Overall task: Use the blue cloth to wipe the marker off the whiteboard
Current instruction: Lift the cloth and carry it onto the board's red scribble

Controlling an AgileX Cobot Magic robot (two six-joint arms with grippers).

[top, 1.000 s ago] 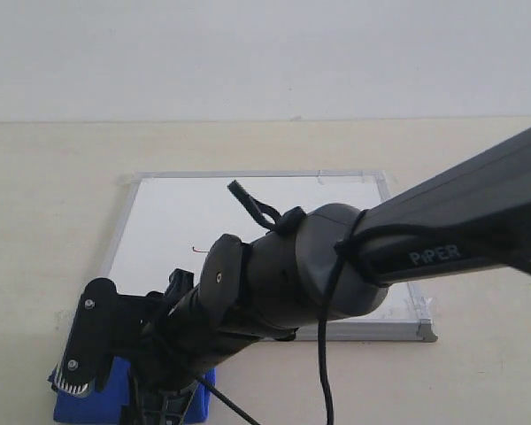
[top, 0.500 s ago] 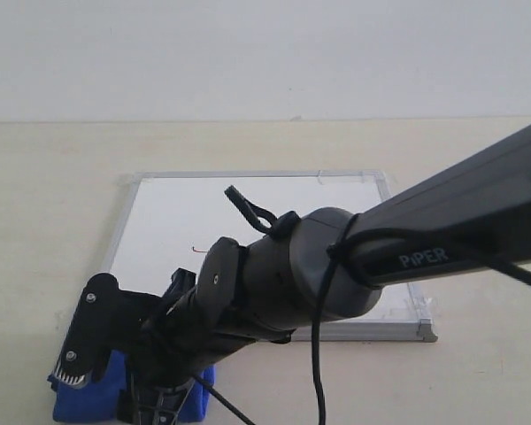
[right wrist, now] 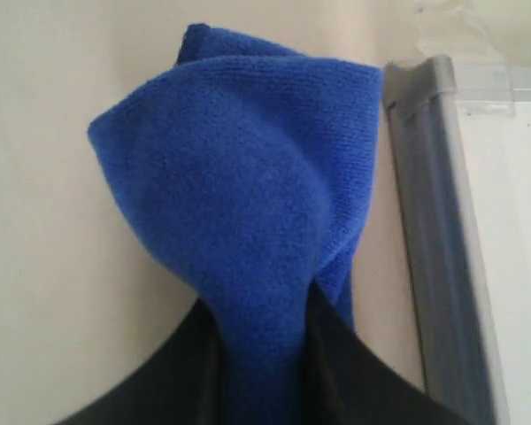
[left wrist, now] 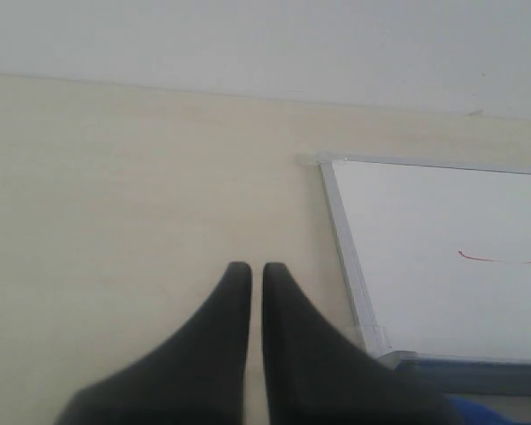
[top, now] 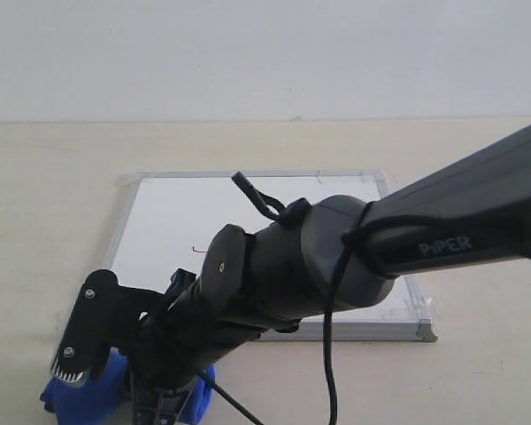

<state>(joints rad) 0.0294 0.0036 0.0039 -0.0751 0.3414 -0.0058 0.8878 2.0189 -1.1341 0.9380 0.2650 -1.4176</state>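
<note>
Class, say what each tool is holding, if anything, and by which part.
The right tool pinches the blue cloth at a gathered fold, with the rest bunching beyond its fingertips. The left tool, shut, holds nothing.

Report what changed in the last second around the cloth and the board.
The right gripper has closed on the blue cloth. The cloth lay as a flat fold by the board's near corner. It is now bunched up in the grip and sits slightly further left in the exterior view. The whiteboard and its red marker line stayed as they were.
</note>
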